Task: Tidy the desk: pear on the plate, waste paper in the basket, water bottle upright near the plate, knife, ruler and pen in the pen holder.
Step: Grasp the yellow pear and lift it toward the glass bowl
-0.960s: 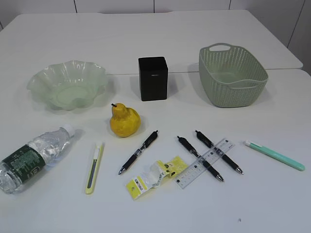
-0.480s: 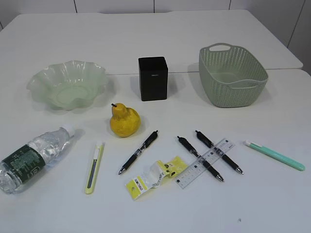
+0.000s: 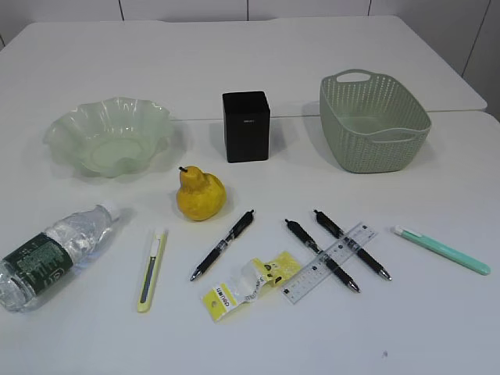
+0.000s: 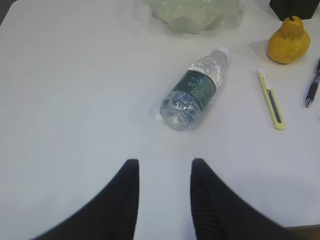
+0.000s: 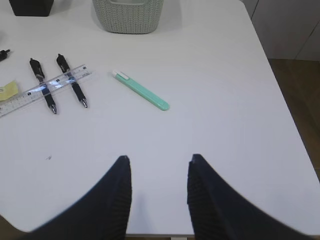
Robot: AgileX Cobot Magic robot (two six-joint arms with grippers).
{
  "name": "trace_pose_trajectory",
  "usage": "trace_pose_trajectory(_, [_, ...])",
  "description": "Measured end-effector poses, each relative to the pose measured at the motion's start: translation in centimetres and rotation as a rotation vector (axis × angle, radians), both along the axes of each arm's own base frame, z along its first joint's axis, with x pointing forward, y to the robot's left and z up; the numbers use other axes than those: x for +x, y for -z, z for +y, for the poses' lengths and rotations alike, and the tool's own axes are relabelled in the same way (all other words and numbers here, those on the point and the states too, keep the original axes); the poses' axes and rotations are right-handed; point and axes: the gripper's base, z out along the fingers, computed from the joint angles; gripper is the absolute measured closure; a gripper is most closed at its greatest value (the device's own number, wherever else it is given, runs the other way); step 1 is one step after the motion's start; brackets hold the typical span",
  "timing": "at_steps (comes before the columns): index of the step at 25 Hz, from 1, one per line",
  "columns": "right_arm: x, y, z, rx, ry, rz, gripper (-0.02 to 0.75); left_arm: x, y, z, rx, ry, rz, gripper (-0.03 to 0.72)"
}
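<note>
On the table's left side a water bottle lies flat below the frilled green plate, with a yellow knife and the pear to its right. Centre-back stands the black pen holder; before it lie a black pen, crumpled waste paper, and a ruler crossing two more pens. Right stands the basket, with a green knife below. The left gripper and right gripper hover parted, holding nothing.

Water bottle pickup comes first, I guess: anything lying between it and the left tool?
Nothing: in the left wrist view, bare table separates the tool from the water bottle.
</note>
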Motion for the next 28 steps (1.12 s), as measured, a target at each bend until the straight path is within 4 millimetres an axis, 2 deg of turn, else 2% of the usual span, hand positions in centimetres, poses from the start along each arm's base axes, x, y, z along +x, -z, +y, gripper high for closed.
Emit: trace_pose_trajectory(28, [0.00, 0.00, 0.00, 0.000, 0.000, 0.000, 0.425, 0.00, 0.00, 0.00, 0.000, 0.000, 0.000, 0.450])
